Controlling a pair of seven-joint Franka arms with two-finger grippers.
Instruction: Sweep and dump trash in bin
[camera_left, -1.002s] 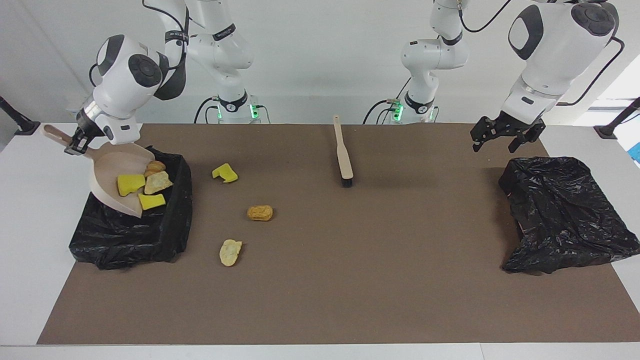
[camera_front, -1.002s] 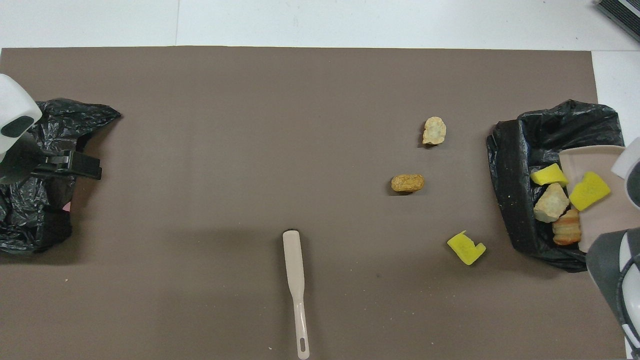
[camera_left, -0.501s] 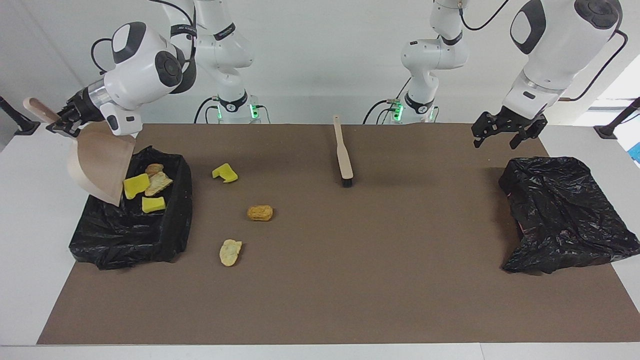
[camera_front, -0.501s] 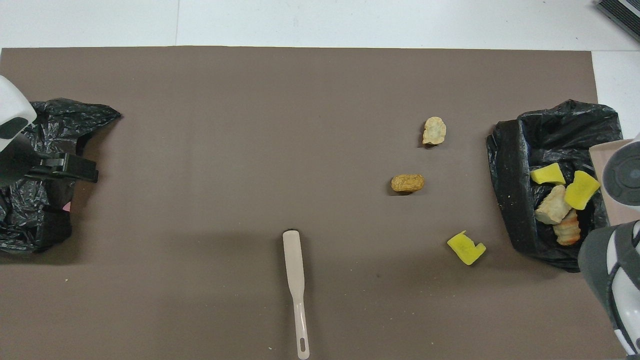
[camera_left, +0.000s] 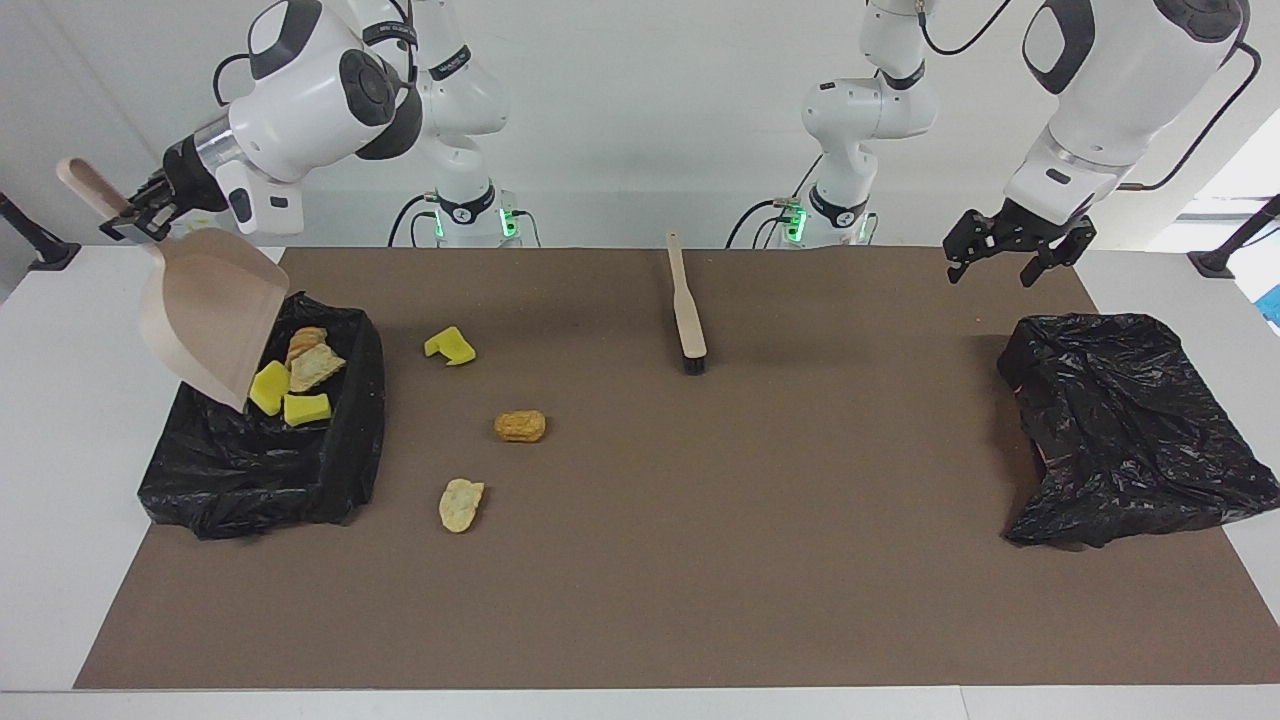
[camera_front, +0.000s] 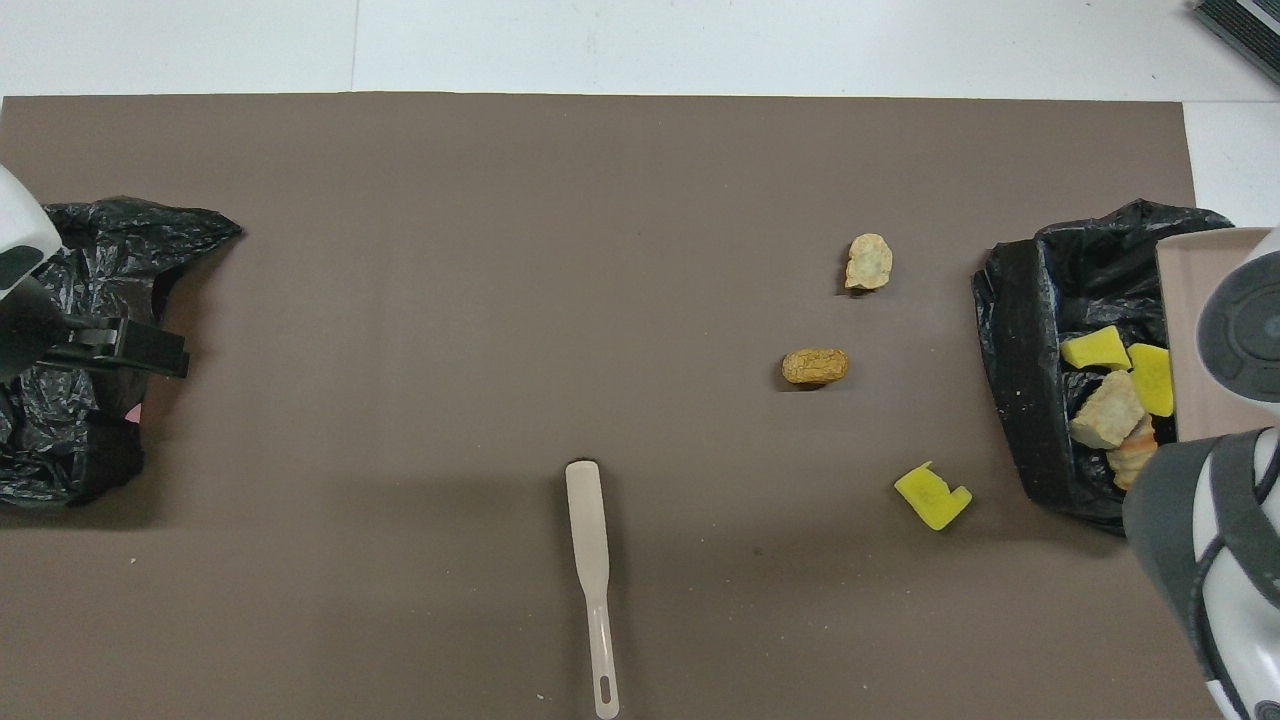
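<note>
Right gripper (camera_left: 135, 215) is up over the table edge at the right arm's end, fingers clamped shut on the dustpan (camera_left: 205, 315) handle. The pan is tipped steeply, mouth down, lip over the bin (camera_left: 330, 470).

Trash (camera_left: 300, 385): four pieces, two yellow and two tan, lie in the bin right under the lip. I can't see the inside of the pan, but it looks emptied.

Step in hand, as I read it, is finishing the dump. Hold the lip inside the bin rim until nothing slides, then lift straight up before swinging away. The bag liner is loose, so a dragging lip could snag it or pull the bin.

On the mat (camera_left: 700, 560) beside the bin, three are not yet swept:
- yellow sponge chunk (camera_left: 450, 346), nearest the robots
- brown piece (camera_left: 520, 426), mid
- pale piece (camera_left: 460, 504), farthest from the robots

All lie well apart, so they need gathering first.

The brush (camera_left: 686, 310) lies mid-table near the robots, bristles pointing away from them, nobody holding it, with nothing between it and the scraps.

Left gripper (camera_left: 1015, 262) waits in the air by the second black bag (camera_left: 1130, 430), fingers spread wide, empty.
</note>
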